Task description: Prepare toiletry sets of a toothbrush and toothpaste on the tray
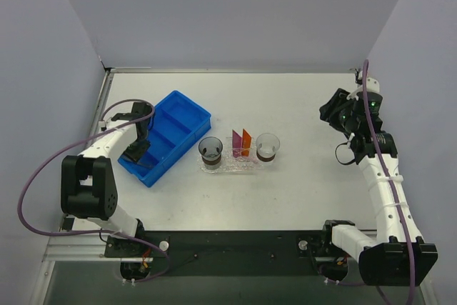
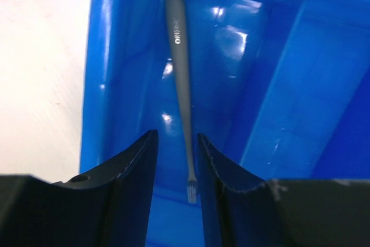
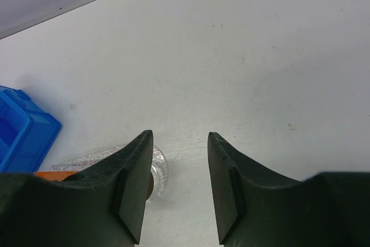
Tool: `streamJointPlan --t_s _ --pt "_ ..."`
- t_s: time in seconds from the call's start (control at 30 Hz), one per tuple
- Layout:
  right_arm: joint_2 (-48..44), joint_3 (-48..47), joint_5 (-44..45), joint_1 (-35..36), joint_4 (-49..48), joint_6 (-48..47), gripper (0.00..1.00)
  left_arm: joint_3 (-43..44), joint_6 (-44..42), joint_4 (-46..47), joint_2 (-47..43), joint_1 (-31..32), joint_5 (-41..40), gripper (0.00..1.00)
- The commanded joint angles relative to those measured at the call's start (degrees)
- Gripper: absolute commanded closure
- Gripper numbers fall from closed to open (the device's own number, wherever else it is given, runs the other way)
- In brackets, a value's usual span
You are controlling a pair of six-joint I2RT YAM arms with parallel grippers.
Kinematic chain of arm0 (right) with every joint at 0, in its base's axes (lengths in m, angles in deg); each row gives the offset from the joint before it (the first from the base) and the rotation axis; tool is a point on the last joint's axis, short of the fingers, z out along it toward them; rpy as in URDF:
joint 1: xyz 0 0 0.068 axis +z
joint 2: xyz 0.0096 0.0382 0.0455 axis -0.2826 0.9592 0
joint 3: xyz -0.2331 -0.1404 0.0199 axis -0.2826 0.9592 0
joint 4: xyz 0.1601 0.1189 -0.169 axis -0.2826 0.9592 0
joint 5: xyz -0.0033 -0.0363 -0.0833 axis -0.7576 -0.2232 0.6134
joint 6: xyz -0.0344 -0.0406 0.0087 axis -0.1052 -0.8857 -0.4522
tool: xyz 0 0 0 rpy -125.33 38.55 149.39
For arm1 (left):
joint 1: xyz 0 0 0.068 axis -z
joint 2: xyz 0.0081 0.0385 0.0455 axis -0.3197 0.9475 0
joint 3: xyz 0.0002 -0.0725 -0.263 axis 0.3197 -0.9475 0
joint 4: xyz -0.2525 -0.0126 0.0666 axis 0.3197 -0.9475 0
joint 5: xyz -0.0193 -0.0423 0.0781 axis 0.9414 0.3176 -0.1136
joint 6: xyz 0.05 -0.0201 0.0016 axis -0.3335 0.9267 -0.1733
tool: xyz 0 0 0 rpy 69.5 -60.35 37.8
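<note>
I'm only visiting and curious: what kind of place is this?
Likely a robotics lab test bench: two cabled robot arms bolted to a white table, plain grey walls boxed around it, and a blue bin and clear tray laid out like props.

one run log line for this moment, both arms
left gripper: open, straddling toothbrush in blue bin | right gripper: open, empty | tray: holds toothpaste

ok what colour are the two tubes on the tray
One magenta tube, one orange tube; clearest in the top external view.
</note>
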Motion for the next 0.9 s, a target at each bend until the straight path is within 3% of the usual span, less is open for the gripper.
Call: streamJointPlan --t_s 0.0,0.33,0.87 --pt "-1.84 -0.52 -0.04 -0.26 -0.88 0.53 0.62 0.73 -3.31 5.95 -1.73 -0.77 1.3 0.57" --pt "-2.72 0.1 0.14 -0.26 -0.88 0.71 0.62 -1.37 4.51 -0.3 -0.94 -1.3 2.09 0.54" --pt "-3.78 0.8 0.58 -0.61 -0.79 0.71 0.62 -6.38 1.62 9.89 2.49 -1.47 5.95 0.51"
